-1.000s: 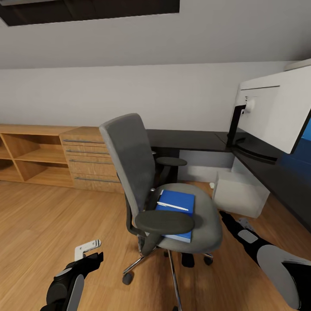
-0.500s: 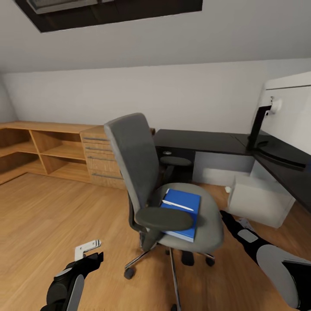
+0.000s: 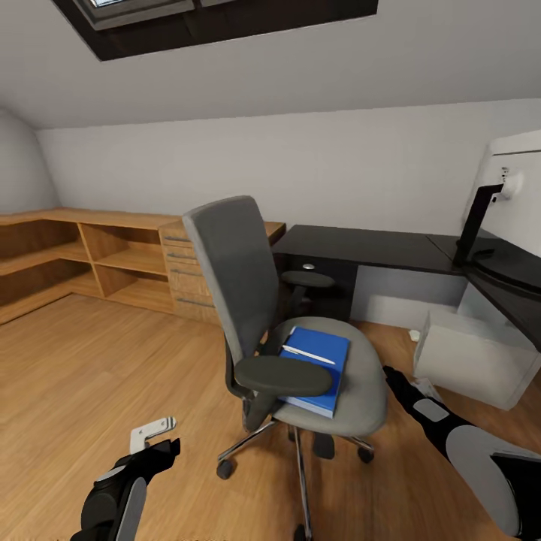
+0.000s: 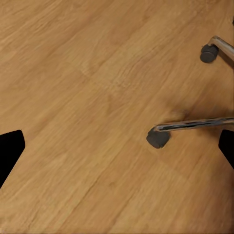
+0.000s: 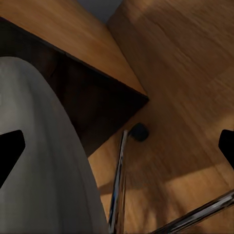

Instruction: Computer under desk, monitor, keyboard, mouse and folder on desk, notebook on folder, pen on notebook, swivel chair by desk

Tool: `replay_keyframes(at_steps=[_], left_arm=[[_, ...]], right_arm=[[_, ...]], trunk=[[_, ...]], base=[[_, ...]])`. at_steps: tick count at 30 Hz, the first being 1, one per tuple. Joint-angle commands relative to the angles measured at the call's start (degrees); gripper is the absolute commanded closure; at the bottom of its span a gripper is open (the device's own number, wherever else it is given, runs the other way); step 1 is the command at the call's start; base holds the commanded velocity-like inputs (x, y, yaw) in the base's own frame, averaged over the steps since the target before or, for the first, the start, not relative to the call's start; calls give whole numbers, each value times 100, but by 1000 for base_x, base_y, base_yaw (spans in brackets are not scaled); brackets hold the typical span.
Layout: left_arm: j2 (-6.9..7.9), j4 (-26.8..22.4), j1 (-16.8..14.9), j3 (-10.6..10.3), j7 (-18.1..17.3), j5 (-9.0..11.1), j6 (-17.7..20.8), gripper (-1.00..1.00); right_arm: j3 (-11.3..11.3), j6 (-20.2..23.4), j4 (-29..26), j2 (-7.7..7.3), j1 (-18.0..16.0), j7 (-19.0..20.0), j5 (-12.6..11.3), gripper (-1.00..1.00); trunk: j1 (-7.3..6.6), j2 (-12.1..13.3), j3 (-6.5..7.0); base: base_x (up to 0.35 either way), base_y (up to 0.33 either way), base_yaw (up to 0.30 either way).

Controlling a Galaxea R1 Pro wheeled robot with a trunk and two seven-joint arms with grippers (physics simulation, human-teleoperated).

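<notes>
Folder (image 3: 319, 368) lies on chair (image 3: 300, 353) seat, frame centre, pen (image 3: 308, 355) on top. Thin, stiff, slick: I'd pinch its near edge. My left pincer (image 3: 154, 438) & right pincer (image 3: 402, 383) empty; how far open I can't tell.

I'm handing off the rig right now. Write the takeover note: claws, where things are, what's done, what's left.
Left claw open, empty, low over the floor. Right claw open, empty, beside the swivel chair.
Folder lies on the chair seat, pen on top of it.
Monitor on the desk; computer on the floor by the desk.
Left: move folder and pen to the desk, then the chair. Keyboard, mouse and notebook need locating.
</notes>
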Motion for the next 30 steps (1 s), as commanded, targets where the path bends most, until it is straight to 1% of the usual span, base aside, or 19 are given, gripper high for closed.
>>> replay_keyframes(at_steps=[1, 30], left_arm=[[-4, -3, -6, 4, 41, 60, 20, -100], [-4, -3, -6, -3, 42, 60, 20, -100]], right_arm=[[167, -10, 22, 0, 1, 42, 25, -100], [172, -13, 12, -3, 0, 74, 24, -100]], trunk=[[-1, -2, -6], [-1, -2, -6]], base=[[0, 0, 226], [0, 0, 275]])
